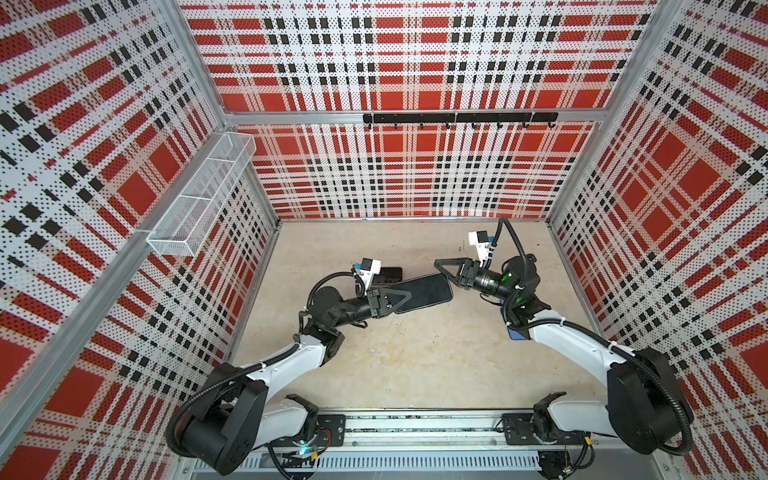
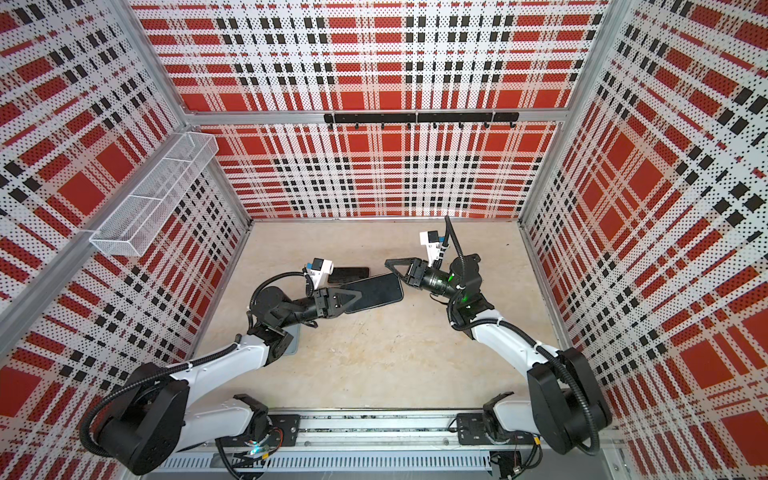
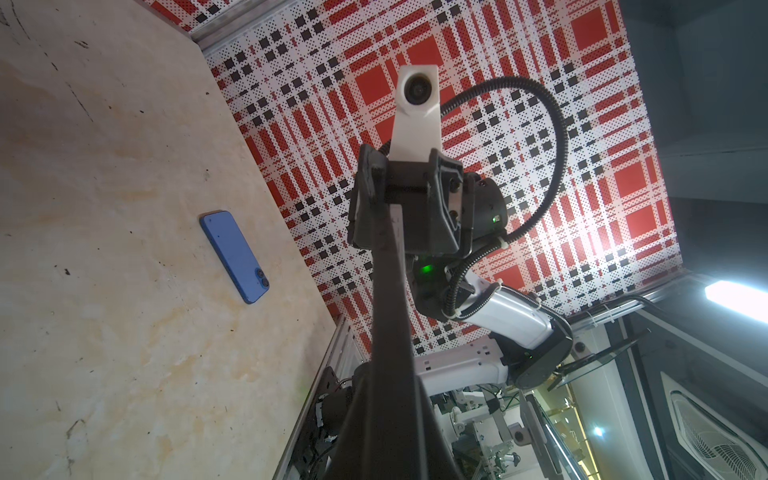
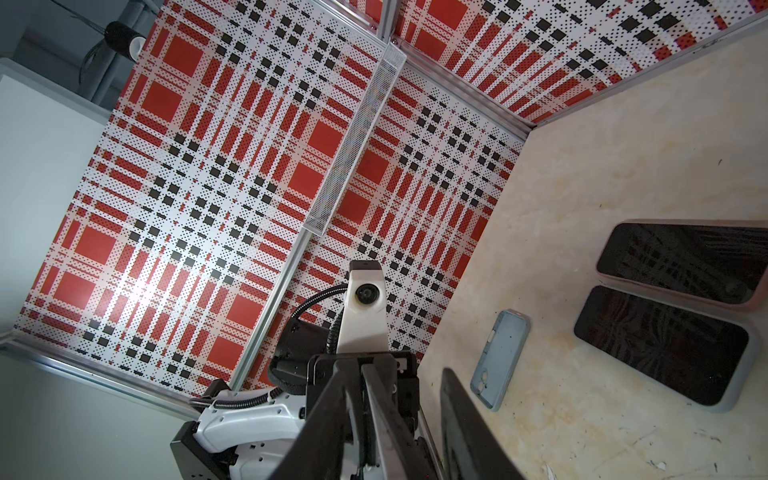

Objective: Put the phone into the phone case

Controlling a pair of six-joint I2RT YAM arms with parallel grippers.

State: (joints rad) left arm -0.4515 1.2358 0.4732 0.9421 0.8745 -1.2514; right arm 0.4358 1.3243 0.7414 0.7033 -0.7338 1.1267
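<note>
The left gripper (image 1: 406, 296) is clamping a dark-screened phone (image 1: 430, 291) by one short end. Its fingers are pressing on the top and bottom faces, and it is holding the phone flat above the table (image 1: 415, 365). The phone is stretching away from that pincer toward the right gripper (image 1: 437, 263), whose jaws are standing apart. In the wrist views the phone's free end is showing edge-on between those parted fingers; whether either one is touching it cannot be told.

The empty grey-blue phone case (image 4: 500, 358) is lying on the table, below and apart from both grippers. Near it two more dark-screened handsets are lying side by side, one in a pinkish shell (image 4: 685, 266) and one in a grey shell (image 4: 665, 347). A blue phone (image 3: 235, 257) is lying back up on the table, partly beneath the right arm in a top view.
</note>
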